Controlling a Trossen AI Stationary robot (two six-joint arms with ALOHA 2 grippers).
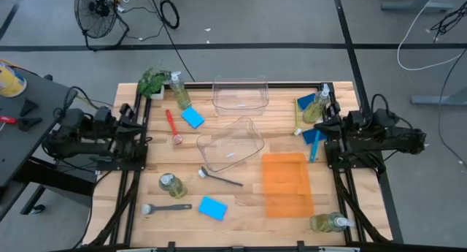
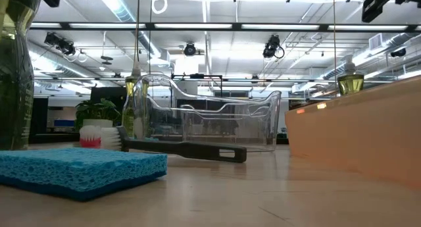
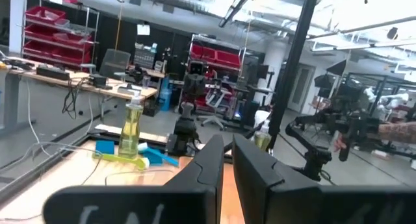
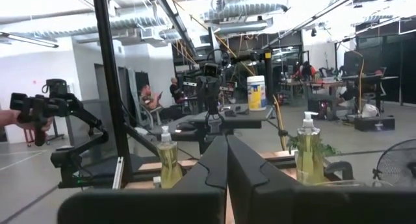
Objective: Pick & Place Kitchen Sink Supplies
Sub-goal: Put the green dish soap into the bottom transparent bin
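Looks like we haven't really started: both bins [image 1: 230, 142] and the orange tray [image 1: 286, 183] sit empty, with bottles, sponges and brushes scattered over the table [image 1: 241, 208]. Both arms are parked at the frame's left and right edges, left pincer [image 3: 226, 160] and right pincer [image 4: 227, 160] together, holding nothing. The grey brush [image 1: 221, 179] at center lies flat, head upper-left, handle lower-right.

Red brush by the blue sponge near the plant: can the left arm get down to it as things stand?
Probably yes. The red brush lies flat on bare wood on the left arm's side, apart from the blue sponge and clear bin, nothing over it. The left gripper, shut and empty, is parked at the table's left edge.
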